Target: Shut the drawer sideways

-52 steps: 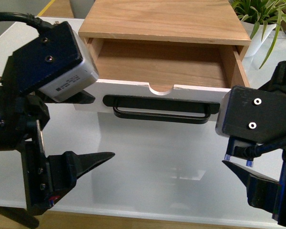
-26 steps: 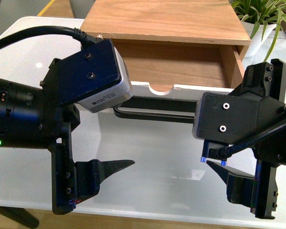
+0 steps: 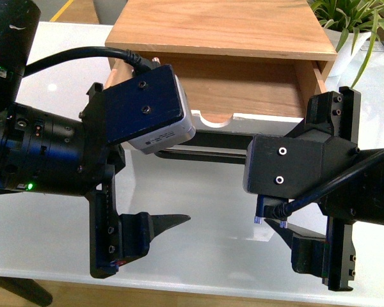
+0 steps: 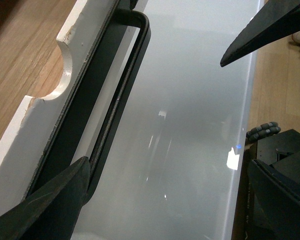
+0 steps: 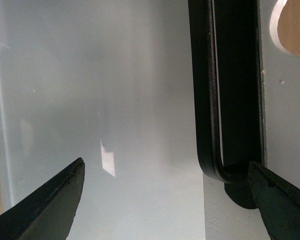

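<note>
the drawer [image 3: 243, 83] sat partly pulled out of a light wood cabinet [image 3: 217, 25] at the far middle of the white bench [image 3: 51, 77]. from the front view you could see its bare wooden floor and side walls under the cabinet top. its front panel was white. a semicircular notch [image 3: 212, 119] was cut into the middle of the top edge, and wood showed through it. in the left wrist view the paint along the notch edge looked chipped. a long black bar handle [image 3: 214, 155] ran across the panel below the notch. it was a loop with rounded ends that stood off the face on a dark backing strip.

your left hand [image 4: 155, 112] was spread wide in front of the drawer's left half. one finger [image 4: 45, 210] lay against or just over the handle, and contact could not be judged. the other finger hung well out over the bench.

your right hand [image 5: 166, 162] was also spread wide, in front of the right half. one finger [image 5: 280, 195] was by the rounded end of the handle and the panel, the other out over the bench. neither hand gripped anything.

a green plant [image 3: 358, 19] stood at the far right, beside the cabinet.
</note>
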Robot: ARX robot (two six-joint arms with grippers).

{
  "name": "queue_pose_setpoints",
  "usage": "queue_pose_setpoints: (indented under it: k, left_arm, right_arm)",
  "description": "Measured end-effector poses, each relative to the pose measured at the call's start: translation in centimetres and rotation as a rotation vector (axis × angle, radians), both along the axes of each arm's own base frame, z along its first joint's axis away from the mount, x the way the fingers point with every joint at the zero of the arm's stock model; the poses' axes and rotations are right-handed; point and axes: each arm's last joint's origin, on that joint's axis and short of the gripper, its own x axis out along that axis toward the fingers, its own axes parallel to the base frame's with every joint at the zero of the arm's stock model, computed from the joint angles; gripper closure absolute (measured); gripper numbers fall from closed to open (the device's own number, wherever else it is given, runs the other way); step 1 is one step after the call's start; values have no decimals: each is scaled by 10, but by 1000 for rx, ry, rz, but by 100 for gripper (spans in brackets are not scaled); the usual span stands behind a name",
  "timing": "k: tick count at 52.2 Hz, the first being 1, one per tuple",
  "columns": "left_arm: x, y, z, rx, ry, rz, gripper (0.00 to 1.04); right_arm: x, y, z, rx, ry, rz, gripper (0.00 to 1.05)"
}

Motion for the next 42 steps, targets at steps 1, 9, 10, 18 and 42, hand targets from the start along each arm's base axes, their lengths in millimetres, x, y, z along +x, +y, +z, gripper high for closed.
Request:
queue_pose_setpoints:
  k: [1, 9, 10, 18, 42]
  left_arm:
    - [0, 0, 0, 0, 0, -1, 9]
    - [5, -4, -1, 4, 4, -9, 9]
    - [5, -4, -2, 5, 4, -10, 9]
    - [11, -7, -2, 10, 5, -18, 9]
    - [22, -15, -6, 17, 19, -29, 9]
  right_arm:
    - [0, 0, 0, 0, 0, 0, 9]
    - [3, 1, -1, -5, -1, 6, 9]
    - [3, 2, -1, -4, -1, 6, 9]
    - [7, 3, 0, -6, -6, 14, 9]
    - [11, 9, -6, -12, 12, 32, 9]
